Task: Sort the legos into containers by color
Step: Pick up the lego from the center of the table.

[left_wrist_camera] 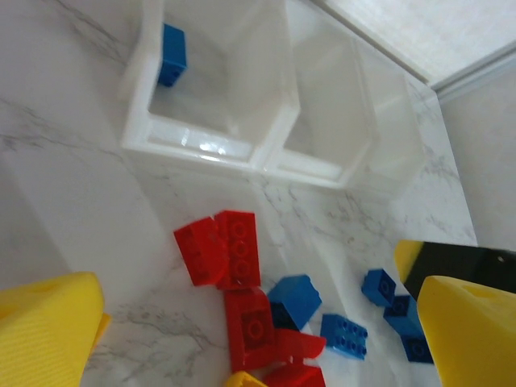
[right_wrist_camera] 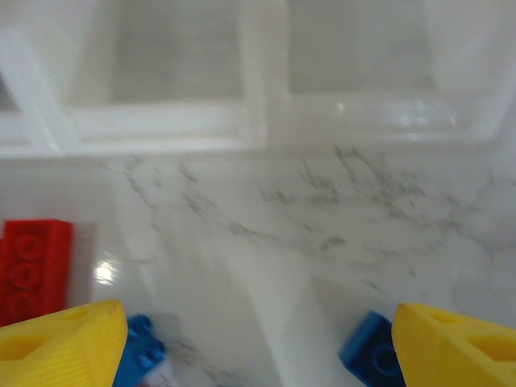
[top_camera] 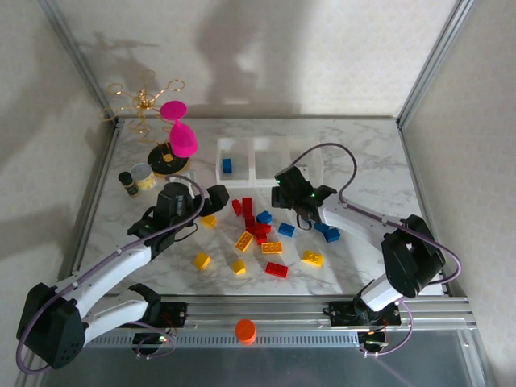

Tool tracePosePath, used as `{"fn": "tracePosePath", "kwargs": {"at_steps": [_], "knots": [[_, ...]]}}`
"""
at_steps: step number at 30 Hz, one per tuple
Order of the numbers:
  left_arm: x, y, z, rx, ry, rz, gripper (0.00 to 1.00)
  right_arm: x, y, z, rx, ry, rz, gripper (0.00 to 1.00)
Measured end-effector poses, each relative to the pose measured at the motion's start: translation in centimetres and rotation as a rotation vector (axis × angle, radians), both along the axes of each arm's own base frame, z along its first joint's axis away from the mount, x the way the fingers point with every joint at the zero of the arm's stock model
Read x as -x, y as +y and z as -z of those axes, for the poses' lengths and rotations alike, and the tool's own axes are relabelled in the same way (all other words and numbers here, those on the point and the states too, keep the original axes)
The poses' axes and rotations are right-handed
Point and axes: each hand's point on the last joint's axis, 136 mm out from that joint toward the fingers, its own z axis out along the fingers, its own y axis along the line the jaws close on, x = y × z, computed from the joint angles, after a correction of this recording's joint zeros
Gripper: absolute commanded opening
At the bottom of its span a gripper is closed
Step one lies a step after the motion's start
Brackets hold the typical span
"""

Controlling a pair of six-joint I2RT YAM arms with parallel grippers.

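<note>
Legos (top_camera: 256,230) in red, blue and yellow lie loose on the table (top_camera: 367,161), almost all on the near side of the containers (top_camera: 256,161). One blue brick (top_camera: 226,165) already sits in the leftmost bin; the middle and right bins look bare. Nearest the containers' front wall is a tight red cluster (left_wrist_camera: 230,250), some bricks touching or overlapping, with blue ones just to its right and yellow ones farther toward the near edge.

The right gripper (right_wrist_camera: 258,326) hovers low before the front wall, fingers wide apart and holding nothing, with a blue brick (right_wrist_camera: 371,355) just inside one finger and another (right_wrist_camera: 141,359) beside the opposite one. The left gripper (left_wrist_camera: 258,306) hangs to the left of the red cluster, fingers also spread and empty.

As I judge it, the likeliest trouble is a bad pick. Closing on packed red bricks could drag or flick a neighbour away, and a finger landing on a brick could skid it across the smooth marble. Both arms crowd the same patch near the containers, so they could knock each other. The pale, see-through bin walls are hard to read, so a release could clip a rim or drop into the wrong colour.
</note>
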Motion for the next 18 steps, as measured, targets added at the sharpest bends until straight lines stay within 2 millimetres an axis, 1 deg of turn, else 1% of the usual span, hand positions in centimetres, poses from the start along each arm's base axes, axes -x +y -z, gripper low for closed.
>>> {"fn": "tracePosePath", "kwargs": {"at_steps": [4,7,13,16,18], "knots": [[0.5,-1.6,0.4,0.005,0.006,0.036,1.0,0.5,-2.8,1.8,-0.003,0.064,0.065,0.87],[0.7,-2.4,1.0,-0.004,0.019,0.048,1.0,0.8,-4.2,3.0,0.007,0.109,0.085,0.85],[0.5,-3.1,2.1,-0.019,0.035,0.053,1.0,0.9,-4.7,4.7,0.055,0.166,0.061,0.8],[0.5,-3.2,2.8,-0.033,0.05,0.053,1.0,0.6,-4.6,5.8,0.084,0.198,0.042,0.77],[0.5,-3.3,2.9,-0.036,0.051,0.053,1.0,0.2,-4.4,6.2,0.092,0.213,0.032,0.76]]}}
